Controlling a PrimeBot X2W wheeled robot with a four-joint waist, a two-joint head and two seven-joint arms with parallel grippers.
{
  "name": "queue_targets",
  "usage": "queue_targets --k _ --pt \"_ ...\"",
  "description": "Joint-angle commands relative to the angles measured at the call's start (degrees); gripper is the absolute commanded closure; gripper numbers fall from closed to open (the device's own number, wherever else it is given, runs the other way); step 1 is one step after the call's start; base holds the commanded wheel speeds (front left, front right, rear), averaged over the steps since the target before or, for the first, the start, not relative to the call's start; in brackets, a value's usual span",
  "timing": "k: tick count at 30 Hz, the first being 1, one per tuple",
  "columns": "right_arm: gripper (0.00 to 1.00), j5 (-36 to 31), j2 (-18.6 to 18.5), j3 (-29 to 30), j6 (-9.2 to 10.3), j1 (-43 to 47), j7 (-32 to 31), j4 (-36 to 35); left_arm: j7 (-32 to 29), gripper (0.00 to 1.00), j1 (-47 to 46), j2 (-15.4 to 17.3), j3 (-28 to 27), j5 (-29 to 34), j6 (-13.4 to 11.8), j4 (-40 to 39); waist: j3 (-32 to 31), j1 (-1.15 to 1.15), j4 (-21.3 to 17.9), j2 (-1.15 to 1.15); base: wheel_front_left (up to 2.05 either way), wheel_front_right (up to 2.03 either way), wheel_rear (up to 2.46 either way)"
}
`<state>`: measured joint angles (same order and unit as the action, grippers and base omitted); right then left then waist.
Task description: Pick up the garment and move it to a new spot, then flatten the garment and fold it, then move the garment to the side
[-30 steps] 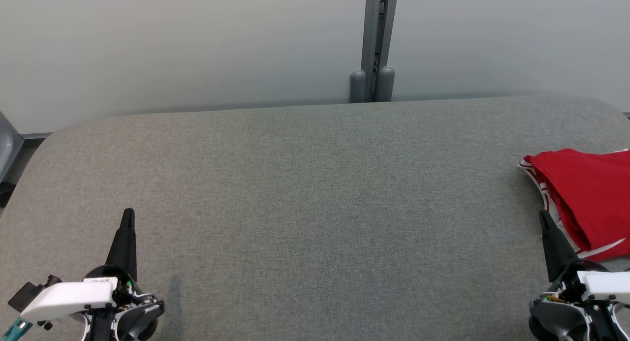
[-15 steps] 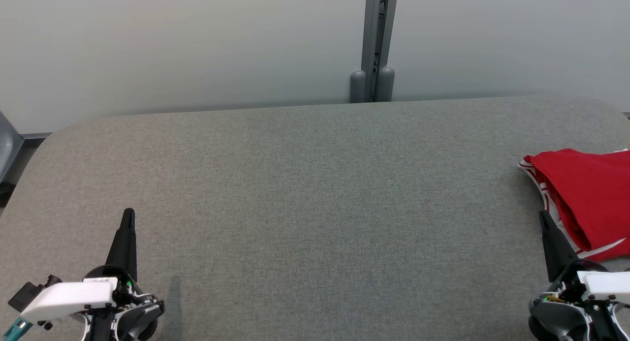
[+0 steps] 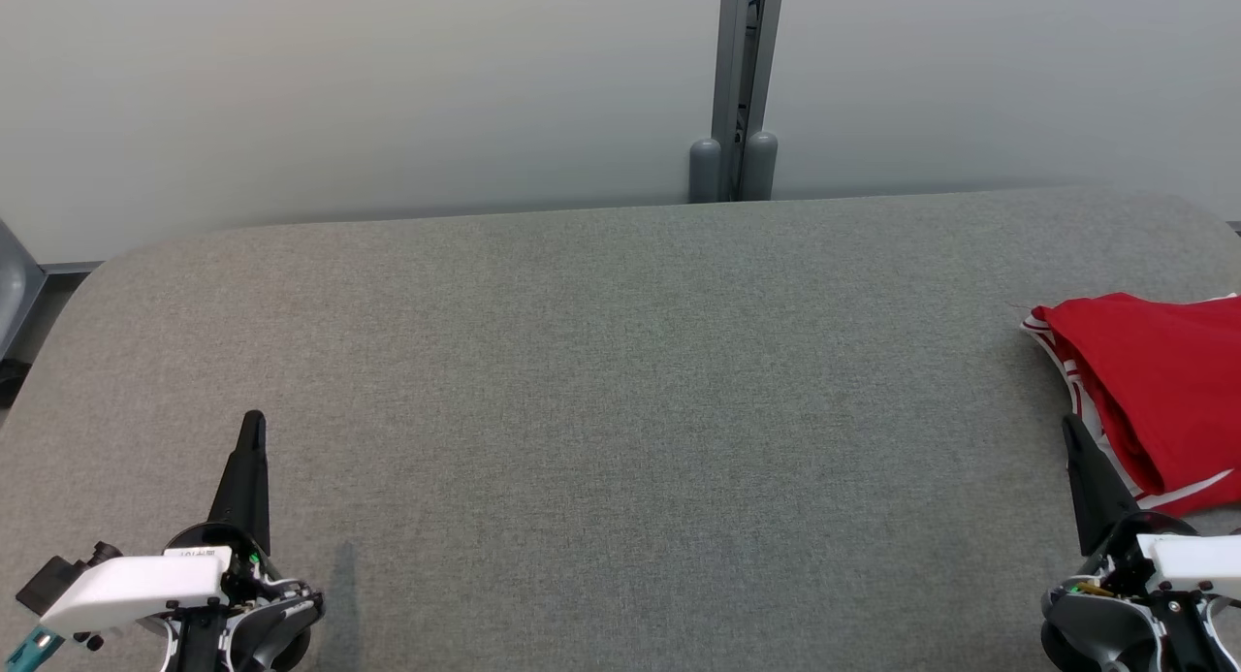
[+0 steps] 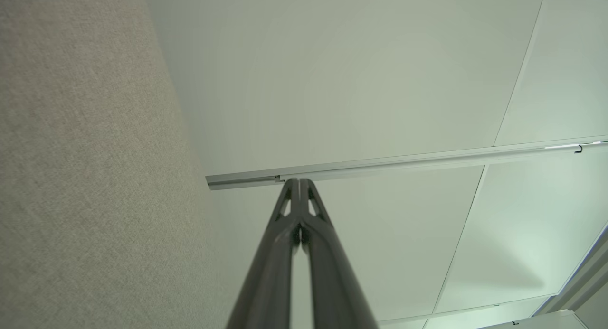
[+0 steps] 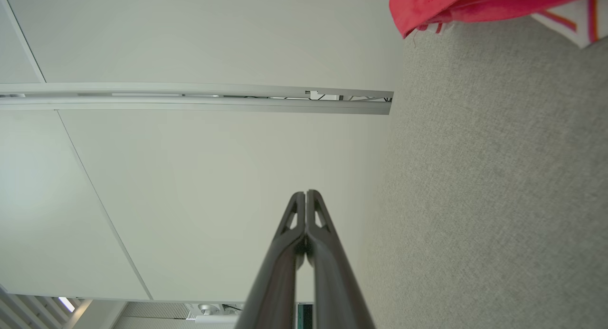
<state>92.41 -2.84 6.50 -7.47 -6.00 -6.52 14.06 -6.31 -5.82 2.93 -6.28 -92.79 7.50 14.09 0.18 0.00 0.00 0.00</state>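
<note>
- The red garment (image 3: 1159, 381), at the right edge of the head view, looks soft, light and limp; it is partly cropped and possibly bunched.
- Pinch its striped left edge.
- Left gripper (image 3: 254, 420) and right gripper (image 3: 1069, 426): jaws pressed together, empty.

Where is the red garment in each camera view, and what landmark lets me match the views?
Head view: red garment at the right edge, on the grey table.
Right wrist view: garment at the top right corner.
Left wrist view: grey table along the left, wall beyond.
Shared landmark: the metal wall post, a crosswise bar in both wrist views.
</note>
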Motion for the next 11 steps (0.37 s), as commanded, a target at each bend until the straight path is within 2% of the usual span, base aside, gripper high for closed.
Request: queue_targets --k 1,11 --pt "1.0 0.02 -0.16 0.09 -0.04 -0.52 -0.04 0.12 -0.15 1.0 -0.86 0.13 -0.23 0.31 0.23 0.06 0.0 0.0 0.0 0.0 0.0 0.0 0.0" --pt "1.0 0.0 -0.15 0.1 -0.04 -0.53 -0.06 0.12 -0.17 1.0 -0.87 0.1 -0.27 0.36 0.23 0.06 0.0 0.0 0.0 0.0 0.0 0.0 0.0"
